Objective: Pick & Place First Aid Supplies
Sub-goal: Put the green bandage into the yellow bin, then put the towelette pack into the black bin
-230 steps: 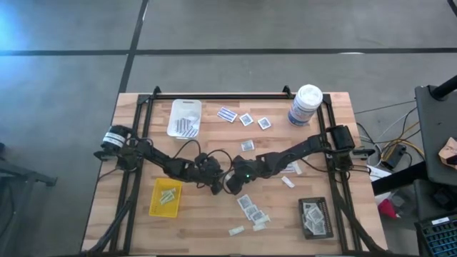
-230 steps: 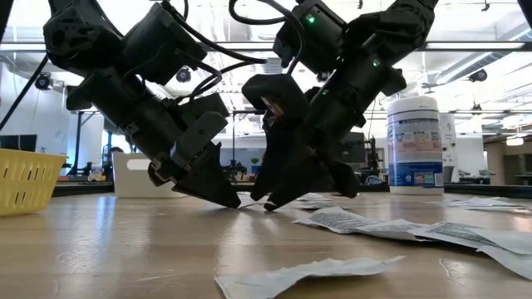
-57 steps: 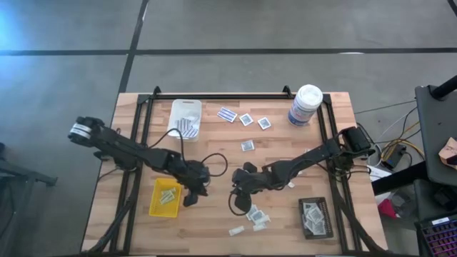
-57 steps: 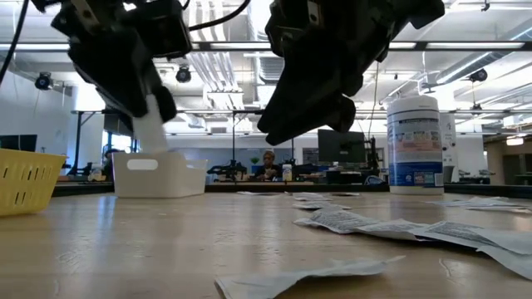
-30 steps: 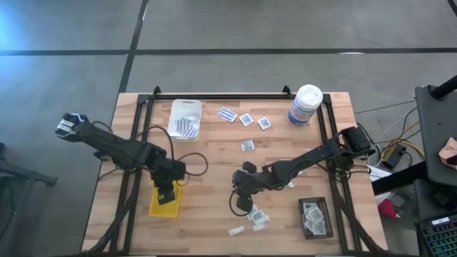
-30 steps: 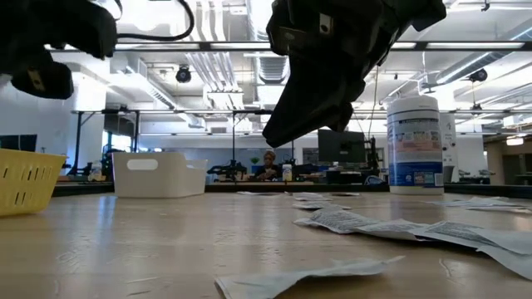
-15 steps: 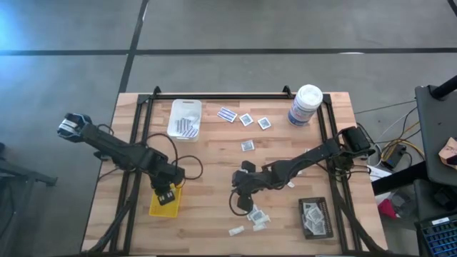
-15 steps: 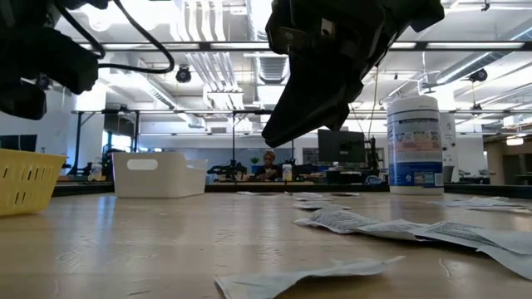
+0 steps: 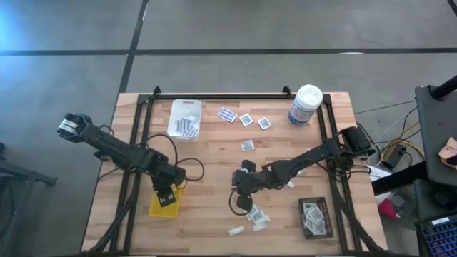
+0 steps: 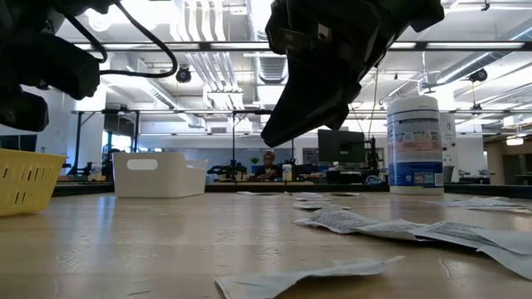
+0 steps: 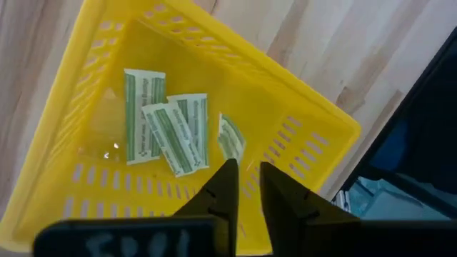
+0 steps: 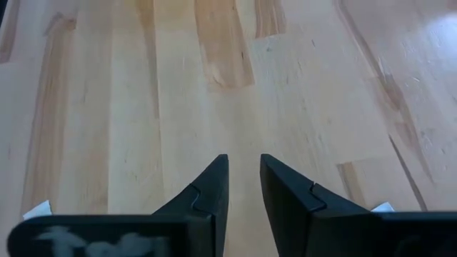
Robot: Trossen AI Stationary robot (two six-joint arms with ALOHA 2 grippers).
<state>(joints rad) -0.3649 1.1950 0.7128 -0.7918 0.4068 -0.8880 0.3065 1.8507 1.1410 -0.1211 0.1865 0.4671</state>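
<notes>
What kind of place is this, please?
Probably a large lab or workshop: a wooden table on a bare concrete floor, and the low view shows ceiling ducts and a person at monitors behind.

yellow tray [image 10: 25,178] cut off at low view's edge, packet print [image 9: 313,215] in black tray too small to read

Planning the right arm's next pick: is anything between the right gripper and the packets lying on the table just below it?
Nothing visible. The right gripper hangs over bare wood, jaws parted and empty, and the loose packets lie open beside it. The left gripper is away over the yellow tray.
</notes>
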